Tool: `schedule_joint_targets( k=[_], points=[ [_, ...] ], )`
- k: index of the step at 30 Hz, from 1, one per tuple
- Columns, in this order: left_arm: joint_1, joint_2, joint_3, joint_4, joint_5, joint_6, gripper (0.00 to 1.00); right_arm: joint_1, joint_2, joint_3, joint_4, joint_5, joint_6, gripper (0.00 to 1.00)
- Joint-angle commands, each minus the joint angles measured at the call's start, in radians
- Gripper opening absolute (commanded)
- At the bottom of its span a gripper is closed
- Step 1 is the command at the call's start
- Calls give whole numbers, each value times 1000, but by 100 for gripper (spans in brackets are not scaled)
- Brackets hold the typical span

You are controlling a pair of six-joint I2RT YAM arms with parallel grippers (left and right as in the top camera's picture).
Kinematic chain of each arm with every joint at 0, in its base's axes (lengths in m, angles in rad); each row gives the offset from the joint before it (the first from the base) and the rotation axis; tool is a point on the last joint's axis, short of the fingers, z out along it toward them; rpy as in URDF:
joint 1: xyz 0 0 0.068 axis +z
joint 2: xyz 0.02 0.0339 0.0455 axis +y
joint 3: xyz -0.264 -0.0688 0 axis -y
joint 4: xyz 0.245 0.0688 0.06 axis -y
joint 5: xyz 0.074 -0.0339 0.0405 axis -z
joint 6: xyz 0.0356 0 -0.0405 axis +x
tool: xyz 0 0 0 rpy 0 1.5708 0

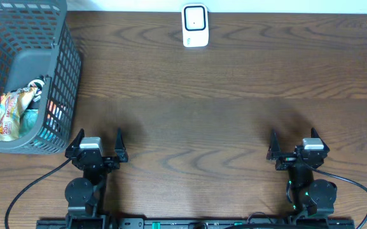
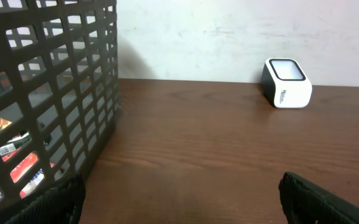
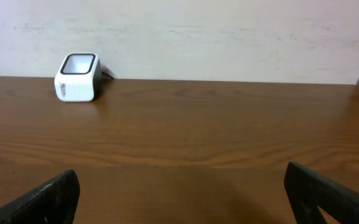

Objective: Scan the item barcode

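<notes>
A dark mesh basket (image 1: 69,70) stands just ahead and to the left of the left gripper (image 1: 98,137), its near corner close to the left finger. Inside it, low against the near wall, lies a yellow snack bag (image 1: 10,113). Beside the bag are other packets with red and teal on them, but through the mesh they are too broken up to tell what they are.

The left gripper hovers low over the brown table (image 1: 196,108) with its jaws spread wide and nothing between them.

The white scanner (image 1: 195,26) sits at the far edge of the table, well ahead of both grippers: forward and to the right of the left one, forward and to the left of the right one.

The right gripper (image 1: 294,137) is likewise spread wide and empty, with bare wood in front of it.
</notes>
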Motion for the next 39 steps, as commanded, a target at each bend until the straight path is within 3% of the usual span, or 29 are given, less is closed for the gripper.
schedule_joint_targets(
  k=[1, 26, 30, 32, 36, 39],
  points=[
    [5, -6, -10, -47, -18, 10, 98, 3, -6, -3, -1, 1, -12, 99],
    [4, -6, -10, -23, 0, 3, 98, 3, -6, -3, -2, 1, -12, 99],
    [4, -6, -10, 48, 253, -179, 98, 3, -6, -3, -1, 1, -12, 99],
    [4, -6, -10, 35, 329, -194, 97, 3, -6, -3, -1, 1, -12, 99],
    [3, -6, -10, 31, 330, -209, 98, 3, -6, -3, -1, 1, -12, 99],
    [3, -6, -10, 60, 362, -303, 98, 3, -6, -3, -1, 1, -12, 99]
  ],
)
